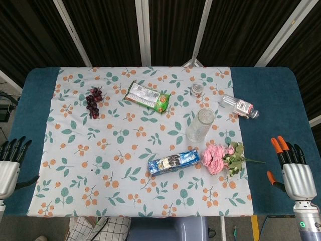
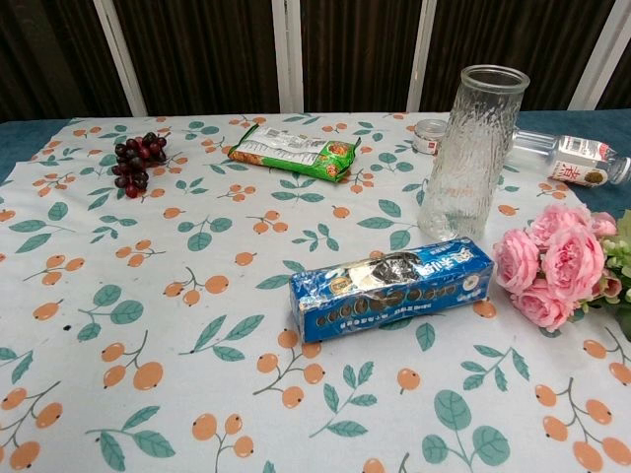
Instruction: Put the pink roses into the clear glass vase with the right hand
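A bunch of pink roses (image 1: 217,157) (image 2: 548,262) with green leaves lies flat on the patterned cloth, right of centre. Just behind it the clear glass vase (image 1: 200,124) (image 2: 472,150) stands upright and empty. My right hand (image 1: 293,169) hovers over the blue table edge to the right of the roses, fingers spread and holding nothing. At the left edge my left hand (image 1: 11,163) is also empty with fingers apart. The chest view shows neither hand.
A blue cookie pack (image 1: 173,161) (image 2: 391,289) lies left of the roses. A plastic bottle (image 1: 239,106) (image 2: 570,157) lies on its side behind the vase, beside a small jar (image 1: 197,90). A green snack bag (image 1: 148,97) and dark grapes (image 1: 94,102) sit further back.
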Robot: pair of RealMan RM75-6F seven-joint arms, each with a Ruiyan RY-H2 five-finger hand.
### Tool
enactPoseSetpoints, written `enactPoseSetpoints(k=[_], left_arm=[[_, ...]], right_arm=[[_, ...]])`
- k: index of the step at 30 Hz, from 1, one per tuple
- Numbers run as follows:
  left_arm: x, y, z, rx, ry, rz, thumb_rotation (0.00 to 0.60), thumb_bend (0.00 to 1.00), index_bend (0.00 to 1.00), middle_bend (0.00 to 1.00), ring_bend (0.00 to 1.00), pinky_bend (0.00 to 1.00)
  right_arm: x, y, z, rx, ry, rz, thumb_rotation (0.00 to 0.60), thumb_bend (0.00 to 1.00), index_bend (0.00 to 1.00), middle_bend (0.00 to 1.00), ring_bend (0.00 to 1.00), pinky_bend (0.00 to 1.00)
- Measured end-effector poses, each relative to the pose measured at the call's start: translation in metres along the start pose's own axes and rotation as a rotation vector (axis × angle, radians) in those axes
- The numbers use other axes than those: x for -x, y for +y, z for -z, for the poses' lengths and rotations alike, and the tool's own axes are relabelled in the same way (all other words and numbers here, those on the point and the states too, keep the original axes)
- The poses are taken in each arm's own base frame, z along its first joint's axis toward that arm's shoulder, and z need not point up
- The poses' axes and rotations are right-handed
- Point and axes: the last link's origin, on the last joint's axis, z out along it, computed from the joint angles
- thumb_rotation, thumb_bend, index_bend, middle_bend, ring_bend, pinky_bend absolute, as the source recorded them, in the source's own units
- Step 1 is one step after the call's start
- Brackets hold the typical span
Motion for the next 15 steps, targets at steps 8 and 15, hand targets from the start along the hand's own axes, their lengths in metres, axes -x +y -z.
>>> enactPoseSetpoints(k=[8,15], left_arm=[[0.002,0.0008,-0.0043,0.004,-0.013,0.005,0.6,0.0,0.0,0.0,0.0,0.0],[0.0027,0.0028,-0.008,0.006,-0.028,0.016,0.6,0.0,0.0,0.0,0.0,0.0]], right_arm=[[-0.0025,0.0013,0.0014,0.0,0.009,-0.014,0.6,0.34,0.0,0.0,0.0,0.0],[-0.0046,0.003,0.0027,0.001,0.009,-0.022,0.6,0.32,0.0,0.0,0.0,0.0]])
